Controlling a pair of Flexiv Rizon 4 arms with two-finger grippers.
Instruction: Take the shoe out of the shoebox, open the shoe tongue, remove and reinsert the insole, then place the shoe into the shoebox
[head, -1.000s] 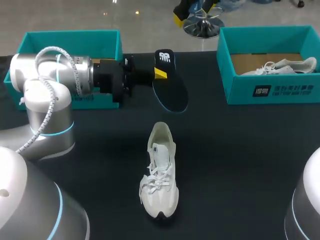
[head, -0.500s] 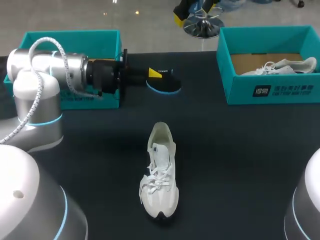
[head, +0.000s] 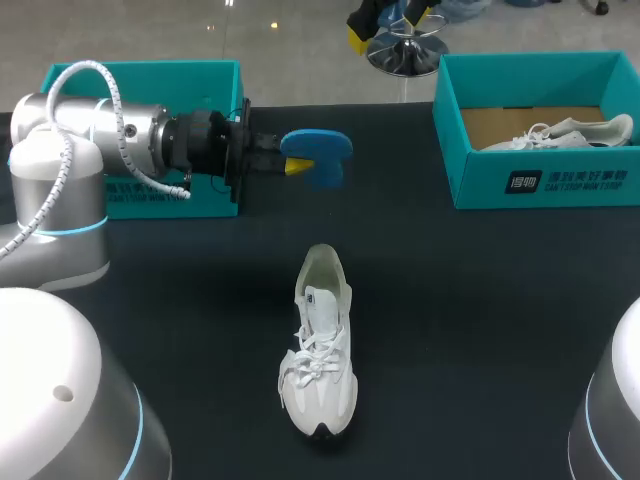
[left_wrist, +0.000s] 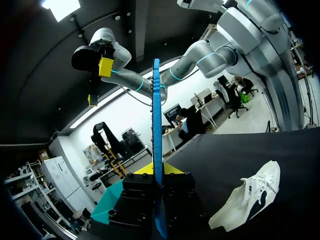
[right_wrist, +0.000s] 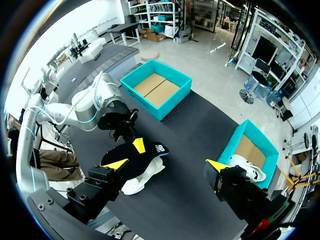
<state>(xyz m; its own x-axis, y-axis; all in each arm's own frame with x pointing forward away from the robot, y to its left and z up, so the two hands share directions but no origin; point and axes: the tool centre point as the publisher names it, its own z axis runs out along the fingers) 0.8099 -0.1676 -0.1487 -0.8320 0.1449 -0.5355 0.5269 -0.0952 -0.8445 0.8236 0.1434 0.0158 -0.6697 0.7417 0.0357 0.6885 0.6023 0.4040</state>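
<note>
A white sneaker (head: 320, 340) lies in the middle of the black table, toe toward me, laces loose. My left gripper (head: 297, 166) is shut on its insole (head: 316, 154) above the table beyond the shoe's heel, blue underside facing the head camera. In the left wrist view the insole (left_wrist: 157, 125) stands edge-on between the yellow tips, with the sneaker (left_wrist: 247, 197) lying off to one side below. My right gripper (right_wrist: 166, 165) hangs open high over the table, holding nothing; under it are the sneaker (right_wrist: 142, 177) and the insole's black top (right_wrist: 135, 156).
An open teal shoebox (head: 140, 80) stands at the back left behind my left wrist. A second teal box (head: 540, 180) at the back right holds another white shoe (head: 560, 132). Bare black tabletop surrounds the sneaker.
My left wrist has rolled and drawn back slightly left. The insole turned from its black top face, through edge-on, to its blue underside. The sneaker has not moved.
</note>
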